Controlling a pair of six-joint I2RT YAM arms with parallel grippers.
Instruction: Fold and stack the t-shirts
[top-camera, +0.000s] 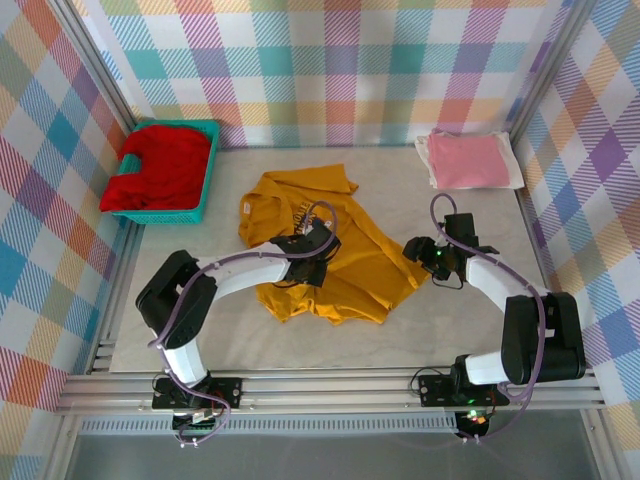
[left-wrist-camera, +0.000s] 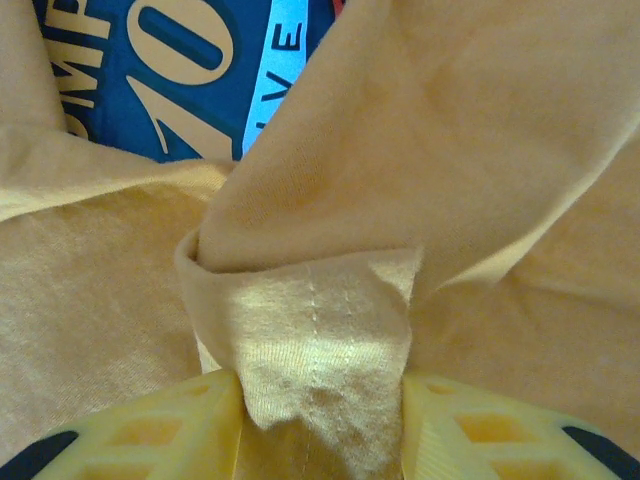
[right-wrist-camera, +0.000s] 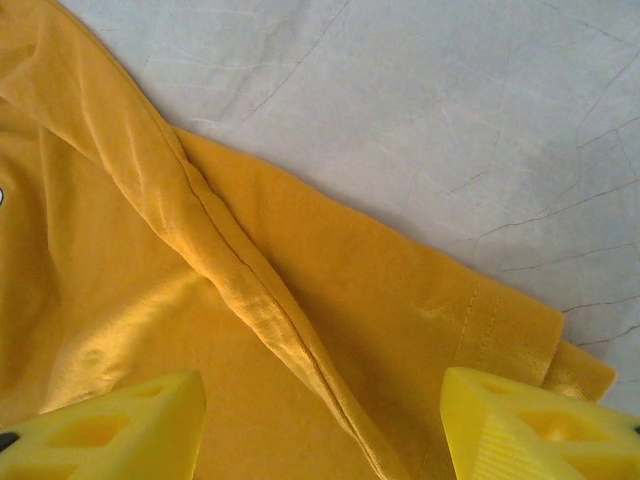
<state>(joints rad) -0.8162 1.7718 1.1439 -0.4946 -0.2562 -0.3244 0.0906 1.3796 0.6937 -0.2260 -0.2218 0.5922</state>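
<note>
Mustard-yellow shirt (top-camera: 372, 272) lies crumpled mid on the table (top-camera: 460, 330) | your left gripper (left-wrist-camera: 320, 425) straddles a raised fold of it, pinching or loose you cannot tell | your right gripper (right-wrist-camera: 320, 415) hangs released, jaws wide, over the shirt's edge.

We look down from overhead; wrist cams sit close behind their jaws; all share the mustard-yellow t-shirt (top-camera: 365, 275).

A teal plastic basket (top-camera: 160, 215) sat at the far left corner of the pale table (top-camera: 222, 328), against the plaid walls (top-camera: 340, 70); an aluminium rail (top-camera: 330, 390) ran along the near edge.
</note>
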